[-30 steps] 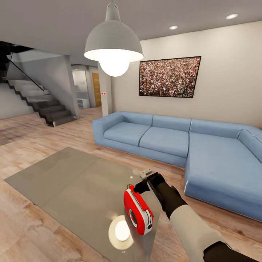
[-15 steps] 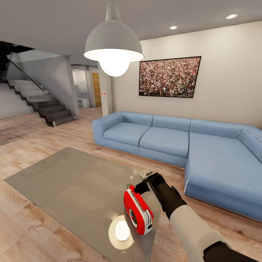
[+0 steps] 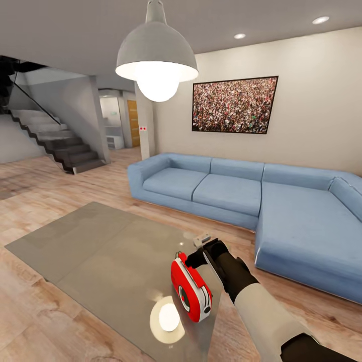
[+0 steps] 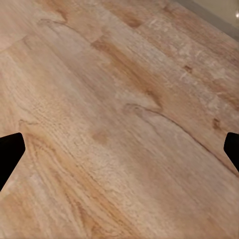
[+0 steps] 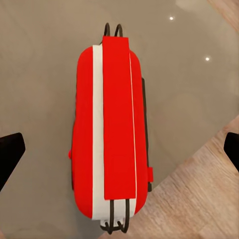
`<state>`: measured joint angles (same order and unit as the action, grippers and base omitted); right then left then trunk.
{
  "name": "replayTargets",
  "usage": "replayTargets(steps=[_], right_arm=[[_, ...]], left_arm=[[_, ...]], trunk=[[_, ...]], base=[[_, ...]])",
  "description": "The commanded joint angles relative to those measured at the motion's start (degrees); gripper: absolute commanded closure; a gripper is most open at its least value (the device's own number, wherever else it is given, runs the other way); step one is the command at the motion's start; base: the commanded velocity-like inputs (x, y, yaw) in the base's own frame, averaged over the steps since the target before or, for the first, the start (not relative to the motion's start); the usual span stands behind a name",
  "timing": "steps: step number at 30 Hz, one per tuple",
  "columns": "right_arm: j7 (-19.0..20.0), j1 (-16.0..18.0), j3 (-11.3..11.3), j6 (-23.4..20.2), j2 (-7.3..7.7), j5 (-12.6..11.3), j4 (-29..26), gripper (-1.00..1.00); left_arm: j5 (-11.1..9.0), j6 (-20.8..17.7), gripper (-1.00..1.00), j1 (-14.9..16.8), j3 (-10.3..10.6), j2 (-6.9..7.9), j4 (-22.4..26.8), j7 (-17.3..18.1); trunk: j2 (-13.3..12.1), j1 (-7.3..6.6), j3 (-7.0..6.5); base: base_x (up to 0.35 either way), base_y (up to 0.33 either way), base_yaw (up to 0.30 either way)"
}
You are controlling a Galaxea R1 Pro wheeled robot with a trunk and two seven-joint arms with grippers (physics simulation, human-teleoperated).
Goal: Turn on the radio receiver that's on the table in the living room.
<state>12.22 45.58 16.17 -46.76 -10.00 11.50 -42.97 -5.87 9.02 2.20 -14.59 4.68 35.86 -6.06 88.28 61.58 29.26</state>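
Red hard-shell casing with a white edge band marks the radio receiver (image 3: 191,291), which stands on its narrow edge near the corner of the grey glossy table (image 3: 95,251), just below our right gripper (image 3: 205,255). We note that gripper's fingers (image 5: 10,152) spread wide with the radio lying between them untouched, and our left gripper (image 4: 119,154) likewise spread above bare wood floor. We judge the radio light, rigid and tippy on that slick top, so any press belongs on a broad flat side, not the thin wire handle.
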Motion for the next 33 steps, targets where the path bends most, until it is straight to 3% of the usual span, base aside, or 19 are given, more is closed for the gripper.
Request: replayTargets(steps=[1,7,23,33], right_arm=[[0.0,-0.01,0.0,0.0,0.0,0.0,0.0,-1.0],[0.05,0.01,0.0,0.0,0.0,0.01,-0.01,-1.0],[0.35,0.02,-0.03,0.09,0.0,0.35,-0.02,-1.0],[0.34,0.02,-0.09,0.09,0.0,0.3,-0.09,-1.0]], left_arm=[[0.0,0.01,-1.0,0.0,0.0,0.0,0.0,0.0],[0.03,0.13,-1.0,0.0,0.0,-0.02,0.0,-0.08],[0.33,0.04,-1.0,0.0,-0.17,0.19,-0.77,-0.09],[0.33,0.04,-1.0,0.0,-0.19,0.24,-0.79,-0.09]], trunk=[[0.42,0.23,0.18],[2.82,1.54,1.26],[2.82,1.54,1.28],[2.82,1.54,2.06]], base=[[0.0,0.0,0.0],[0.0,0.0,0.0],[0.0,0.0,0.0],[0.0,0.0,0.0]])
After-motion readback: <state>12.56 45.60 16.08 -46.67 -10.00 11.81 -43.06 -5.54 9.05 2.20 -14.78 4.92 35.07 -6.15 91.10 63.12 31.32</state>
